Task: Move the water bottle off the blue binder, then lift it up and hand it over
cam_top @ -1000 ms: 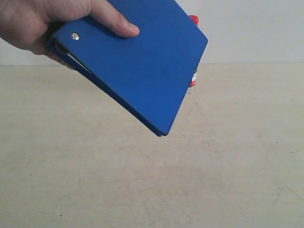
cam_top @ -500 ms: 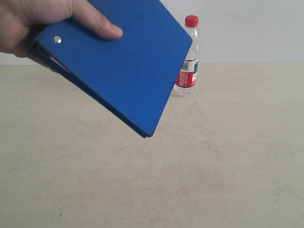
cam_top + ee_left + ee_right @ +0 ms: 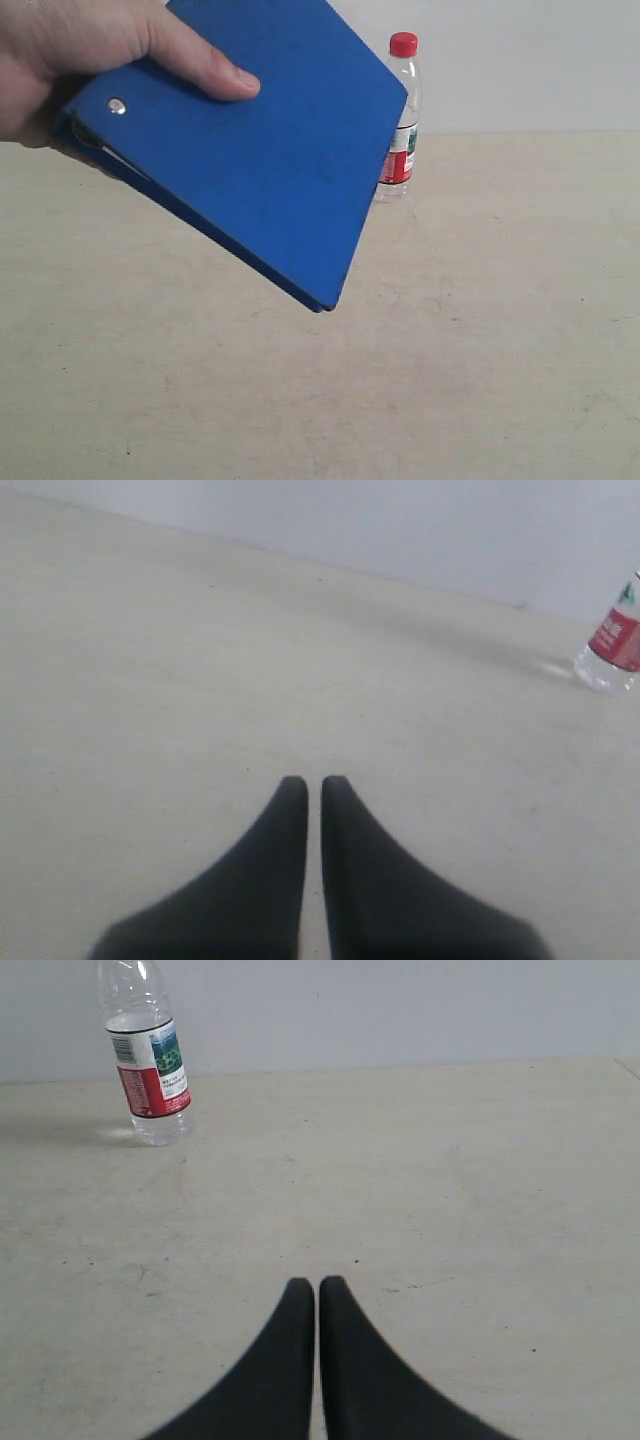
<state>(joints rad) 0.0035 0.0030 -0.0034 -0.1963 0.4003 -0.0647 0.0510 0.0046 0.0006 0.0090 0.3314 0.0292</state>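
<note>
A person's hand holds the blue binder tilted in the air at the upper left of the exterior view, one silver rivet showing near its spine. The water bottle stands upright on the table behind the binder's right corner, red cap on top; it also shows as the bottle far from the right gripper and the bottle at the frame edge. My left gripper and right gripper are both shut and empty, well above the table. Neither shows in the exterior view.
The beige table spreads under everything, with a pale wall behind it. The held binder hangs above the table's left-centre part.
The hand-held binder slid left over the last second, uncovering the standing bottle, then dipped slightly lower and right. The bottle has stayed put.
</note>
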